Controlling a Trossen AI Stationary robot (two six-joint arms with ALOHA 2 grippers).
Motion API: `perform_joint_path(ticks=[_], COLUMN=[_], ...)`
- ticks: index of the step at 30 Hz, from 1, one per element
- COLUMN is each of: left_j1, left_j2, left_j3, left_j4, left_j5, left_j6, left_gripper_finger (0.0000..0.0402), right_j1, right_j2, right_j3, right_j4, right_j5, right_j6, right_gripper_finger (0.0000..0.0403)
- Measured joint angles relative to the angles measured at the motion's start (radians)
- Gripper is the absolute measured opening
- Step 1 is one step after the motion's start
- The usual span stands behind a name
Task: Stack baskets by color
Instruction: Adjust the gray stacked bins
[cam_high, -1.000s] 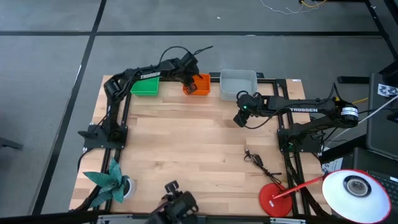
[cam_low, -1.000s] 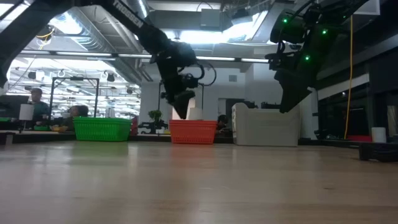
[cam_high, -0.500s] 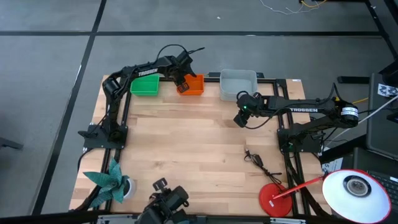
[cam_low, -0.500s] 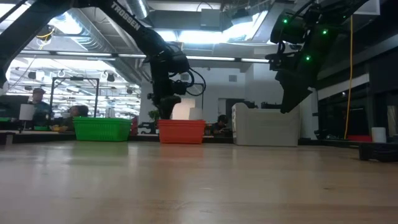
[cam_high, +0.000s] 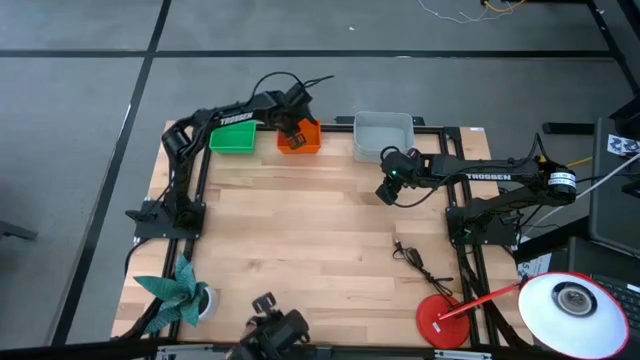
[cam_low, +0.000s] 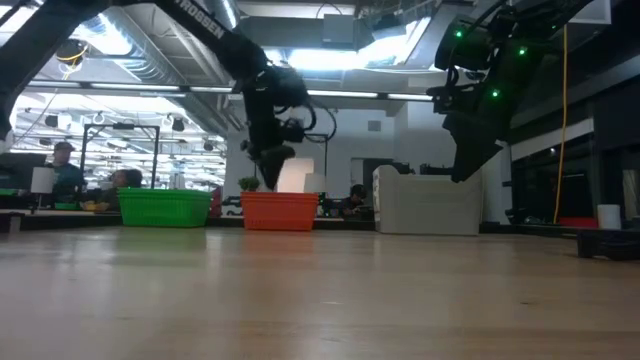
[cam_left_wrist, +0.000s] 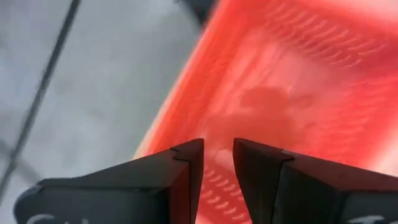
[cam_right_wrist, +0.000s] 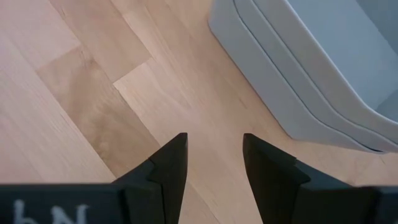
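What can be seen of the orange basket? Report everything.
The orange basket is a small rectangular open-top tub of perforated plastic, upright at the table's far edge between the green basket and the grey basket, apart from both. The left gripper is over its open top, both fingers above the inside.

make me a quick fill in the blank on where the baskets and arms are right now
The left end effector is over the ___ basket.
The green basket sits on the orange basket's ___ in the high view.
The right end effector hangs open beside the ___ baskets.

Missing: orange; left; grey
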Motion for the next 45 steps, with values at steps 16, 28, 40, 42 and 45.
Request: perform_joint_path(ticks=[16, 28, 40, 42, 45], left_j1=[-0.205, -0.247, -0.327, -0.351, -0.379], left_j2=[-0.055, -0.233, -0.408, -0.436, -0.468], left_j3=[-0.001, 0.0, 0.0, 0.0, 0.0], left_j4=[0.425, -0.2, -0.608, -0.634, -0.67], left_j5=[0.24, 0.044, -0.149, -0.175, -0.215], left_j6=[0.049, -0.107, -0.354, -0.379, -0.416], left_gripper_finger=[0.0078, 0.0078, 0.0078, 0.0078, 0.0078], right_j1=[0.0, -0.078, -0.285, -0.291, -0.29], right_j2=[0.0, 0.013, 0.47, 0.538, 0.604], right_j3=[0.0, 0.048, 0.535, 0.576, 0.629], right_j4=[-0.104, 0.394, 0.001, -0.002, 0.039], right_j5=[0.104, 0.046, 0.001, -0.056, -0.119], right_j6=[0.137, -0.075, -0.128, -0.142, -0.15], right_gripper_finger=[0.0157, 0.0154, 0.0121, 0.0119, 0.0119])
